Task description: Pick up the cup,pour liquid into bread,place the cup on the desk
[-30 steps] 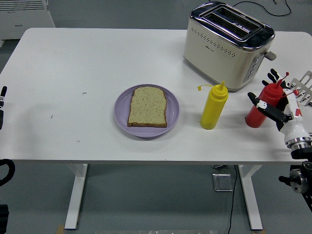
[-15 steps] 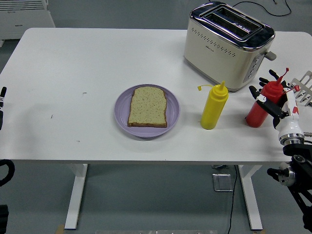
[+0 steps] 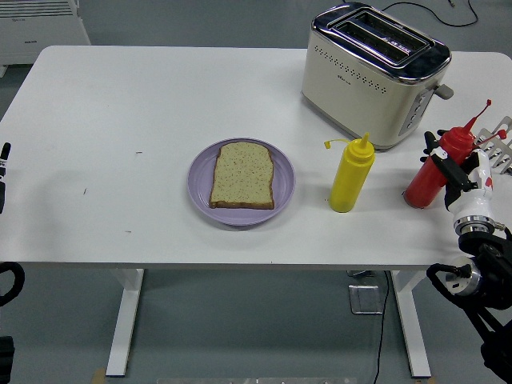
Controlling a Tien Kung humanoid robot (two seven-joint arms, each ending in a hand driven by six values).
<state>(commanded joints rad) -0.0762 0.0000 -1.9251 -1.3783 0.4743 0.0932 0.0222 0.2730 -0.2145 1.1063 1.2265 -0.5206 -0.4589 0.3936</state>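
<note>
At about four o'clock in the head view, the robot's right hand (image 3: 458, 170) is pressed against the right side of a red squeeze bottle (image 3: 432, 173), its black fingers (image 3: 438, 158) curled around the bottle's upper body. The grip looks closed on the bottle, though the far fingers are hidden behind it, so how fully they wrap cannot be told. The bottle leans slightly, with its thin red nozzle pointing up and to the right; its base appears to rest on the white table (image 3: 160, 104). The hand's white wrist runs down to the black arm at the lower right corner.

Just beside the red bottle, toward nine o'clock, stands a yellow squeeze bottle (image 3: 351, 174), upright, apart from it. Farther in the same direction, near the middle of the table, a purple plate (image 3: 200, 172) holds one slice of seeded bread (image 3: 242, 174), lying flat. At about one o'clock from the plate, a cream and chrome toaster (image 3: 371, 74) sits near the table's far right.

The left hand (image 3: 4, 172) shows only as a sliver at the nine o'clock edge; its fingers cannot be made out.
</note>
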